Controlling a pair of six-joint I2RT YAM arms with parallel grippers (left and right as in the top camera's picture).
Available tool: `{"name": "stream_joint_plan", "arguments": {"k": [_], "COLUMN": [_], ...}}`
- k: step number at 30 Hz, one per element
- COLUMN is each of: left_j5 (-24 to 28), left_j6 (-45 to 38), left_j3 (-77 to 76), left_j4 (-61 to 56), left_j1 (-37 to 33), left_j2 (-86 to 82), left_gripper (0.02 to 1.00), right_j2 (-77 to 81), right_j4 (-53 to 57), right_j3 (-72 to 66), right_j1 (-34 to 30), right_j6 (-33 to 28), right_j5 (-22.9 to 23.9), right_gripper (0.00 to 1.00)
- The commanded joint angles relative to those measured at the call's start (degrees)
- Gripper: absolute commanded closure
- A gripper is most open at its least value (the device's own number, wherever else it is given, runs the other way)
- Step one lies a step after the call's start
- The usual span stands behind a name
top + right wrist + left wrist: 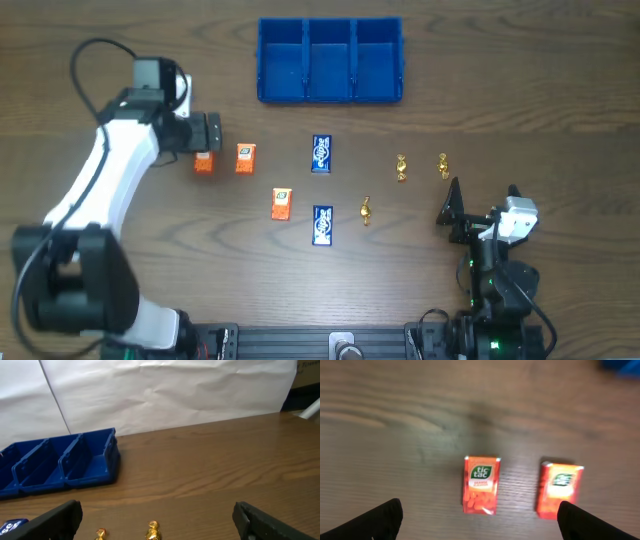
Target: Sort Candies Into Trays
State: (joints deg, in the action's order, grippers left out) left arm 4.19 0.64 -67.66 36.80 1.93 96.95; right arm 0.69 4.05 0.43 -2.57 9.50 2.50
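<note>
- Eight candies lie loose on the table (520, 110) in the top view: three orange boxes (245, 158), two blue packets (321, 154) and three gold candies (402, 168). The tray (262, 60), with three compartments side by side, stands beyond them and looks empty, so sorting seems to be at its first pick.
- Also from above, the left arm reaches up the table and bends inward, with the left gripper (208, 135) hanging over the leftmost orange box (204, 163). The right arm sits folded near its base, its right gripper (482, 195) lifted near the gold candies.
- Left wrist view: the left gripper (480, 507) is spread wide and holds nothing. One orange box (481, 491) lies flat between its fingers, and a second (560, 489) lies just beside it, close to one finger.
- My guess is that the next move calls for a straight descent and a squeeze across the box's narrow sides, with that finger kept clear of the neighbour.
- Right wrist view: the right gripper (155, 515) is wide open and empty. It looks level across the table toward the tray (112, 455), with two gold candies (152, 530) just ahead.
</note>
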Motion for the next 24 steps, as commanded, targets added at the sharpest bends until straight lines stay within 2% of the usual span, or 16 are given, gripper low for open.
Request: {"name": "stream_joint_plan", "arguments": {"k": [1,4,19,24], "left_j5": [0.92,2.95,2.23,1.16], "left_j6": [-3.58,-5.86,-7.08,-7.02], "left_j3": [-0.98,-0.98,-0.96,-0.96], "left_j4": [-0.94,-2.12,-0.52,0.26], "left_j1": [0.15,0.46,0.61,0.61], "left_j2": [5.97,8.41,12.44,12.48], "left_gripper": [0.018,0.023,0.064,0.108], "right_j2": [-0.31,-0.31,-0.31,-0.31], "right_j4": [0.55,0.55,0.55,0.55], "right_j3": [0.02,0.02,0.02,0.02], "right_j1": [-0.46,-0.46,-0.46,-0.46], "right_j6": [-0.61,-0.61,-0.61,-0.61], "right_j5": [-0.09,-0.09,-0.09,-0.09], "right_gripper": [0.003,0.003,0.003,0.003]}}
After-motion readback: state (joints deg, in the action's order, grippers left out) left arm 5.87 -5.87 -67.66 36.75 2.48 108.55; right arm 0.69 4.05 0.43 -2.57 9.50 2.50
